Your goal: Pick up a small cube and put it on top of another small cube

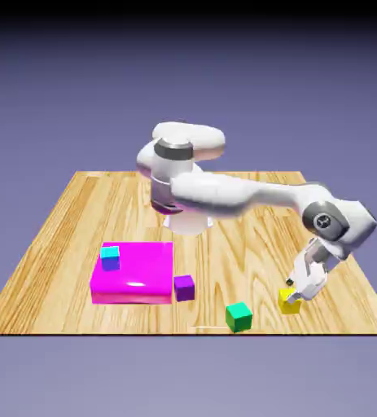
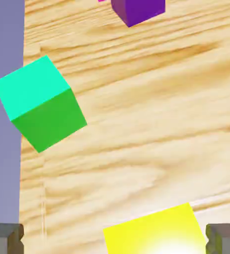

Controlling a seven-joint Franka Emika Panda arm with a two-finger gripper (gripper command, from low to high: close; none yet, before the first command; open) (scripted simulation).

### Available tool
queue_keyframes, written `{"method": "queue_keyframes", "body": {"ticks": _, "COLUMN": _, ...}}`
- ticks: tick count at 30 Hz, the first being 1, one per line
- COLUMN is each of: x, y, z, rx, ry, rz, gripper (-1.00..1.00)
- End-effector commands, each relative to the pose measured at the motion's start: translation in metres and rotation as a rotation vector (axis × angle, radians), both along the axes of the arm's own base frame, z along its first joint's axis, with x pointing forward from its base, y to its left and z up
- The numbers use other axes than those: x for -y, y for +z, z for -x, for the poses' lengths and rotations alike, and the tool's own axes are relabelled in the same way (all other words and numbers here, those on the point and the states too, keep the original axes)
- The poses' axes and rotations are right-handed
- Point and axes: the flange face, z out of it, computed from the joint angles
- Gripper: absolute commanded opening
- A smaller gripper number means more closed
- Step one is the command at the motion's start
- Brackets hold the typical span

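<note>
The small yellow cube [image 1: 289, 303] rests on the wooden table near its front right in the exterior view. My gripper [image 1: 295, 288] hangs just above it, open, its fingers apart over the cube. In the hand view the yellow cube [image 2: 154, 233] shows at the bottom between the two grey fingertips [image 2: 5, 238], nearer the right one, with nothing gripped. The small cube with a cyan top and blue sides [image 1: 110, 258] stands on the left part of the flat magenta block [image 1: 134, 273], far to the exterior view's left.
A green cube [image 1: 238, 316] sits near the table's front edge, left of the yellow one, and shows large in the hand view [image 2: 39, 101]. A purple cube [image 1: 184, 287] rests against the magenta block's right side, seen too in the hand view [image 2: 138, 10].
</note>
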Motion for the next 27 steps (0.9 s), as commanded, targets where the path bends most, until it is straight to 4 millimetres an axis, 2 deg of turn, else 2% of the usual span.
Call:
{"method": "queue_keyframes", "body": {"ticks": 1, "x": -0.001, "y": 0.004, "z": 0.003, "rx": -0.024, "ry": 0.04, "rz": -0.027, "gripper": 0.0}}
{"method": "queue_keyframes", "body": {"ticks": 5, "x": -0.003, "y": 0.015, "z": 0.008, "rx": -0.077, "ry": 0.14, "rz": -0.096, "gripper": 0.0}}
{"method": "queue_keyframes", "body": {"ticks": 8, "x": 0.016, "y": -0.044, "z": 0.006, "rx": -0.077, "ry": 0.139, "rz": -0.096, "gripper": 0.0}}
{"method": "queue_keyframes", "body": {"ticks": 9, "x": 0.018, "y": -0.05, "z": 0.006, "rx": -0.077, "ry": 0.14, "rz": -0.096, "gripper": 0.0}}
{"method": "queue_keyframes", "body": {"ticks": 10, "x": 0.018, "y": -0.05, "z": 0.006, "rx": -0.077, "ry": 0.14, "rz": -0.096, "gripper": -1.0}}
{"method": "queue_keyframes", "body": {"ticks": 11, "x": 0.018, "y": -0.05, "z": 0.006, "rx": -0.077, "ry": 0.14, "rz": -0.096, "gripper": -1.0}}
{"method": "queue_keyframes", "body": {"ticks": 14, "x": -0.001, "y": 0.008, "z": 0.007, "rx": -0.077, "ry": 0.139, "rz": -0.096, "gripper": -1.0}}
{"method": "queue_keyframes", "body": {"ticks": 15, "x": 0.003, "y": 0.003, "z": 0.005, "rx": -0.086, "ry": 0.126, "rz": -0.089, "gripper": -1.0}}
{"method": "queue_keyframes", "body": {"ticks": 16, "x": 0.003, "y": -0.005, "z": 0.01, "rx": -0.098, "ry": 0.119, "rz": -0.086, "gripper": -1.0}}
{"method": "queue_keyframes", "body": {"ticks": 21, "x": -0.032, "y": -0.009, "z": 0.068, "rx": -0.159, "ry": 0.106, "rz": -0.08, "gripper": -1.0}}
{"method": "queue_keyframes", "body": {"ticks": 27, "x": -0.056, "y": -0.014, "z": 0.133, "rx": -0.228, "ry": 0.02, "rz": -0.038, "gripper": -1.0}}
